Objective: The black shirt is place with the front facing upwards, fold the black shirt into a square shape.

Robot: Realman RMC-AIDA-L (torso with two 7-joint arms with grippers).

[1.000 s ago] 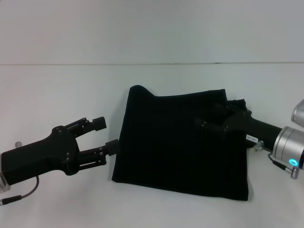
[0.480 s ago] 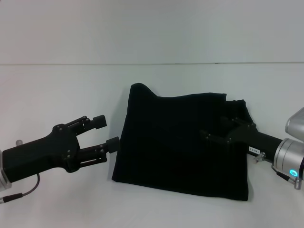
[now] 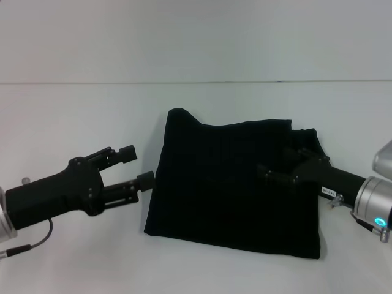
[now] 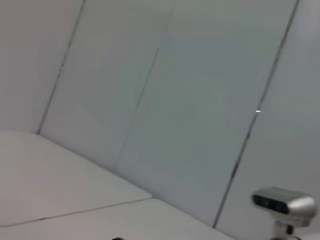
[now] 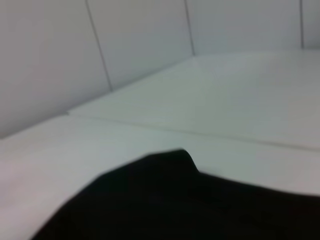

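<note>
Shirt [image 3: 236, 184] lying on the bench [image 3: 73, 116], already folded into a rough, slightly skewed rectangle, no lettering showing, one far corner poking up as a small peak. Between the two grippers, its near-left edge just beside the left gripper's fingertips, its right portion under the right gripper. Left gripper [image 3: 136, 166] open, jaws spread and empty, pointed at the cloth's left edge but apart from it, probably set there to take that edge for another fold, or just freed from it. Right gripper [image 3: 275, 171] reaching in from the right over the cloth, low above it or resting on it; black on black, but open, with no cloth pinched. Judged from the lie of the cloth: most of the folding done, shape wider than deep and not yet a true square, so one more fold or some tidying of the raised corner likely needed. Right wrist view: only the dark fold and its peaked corner against the pale bench.
</note>
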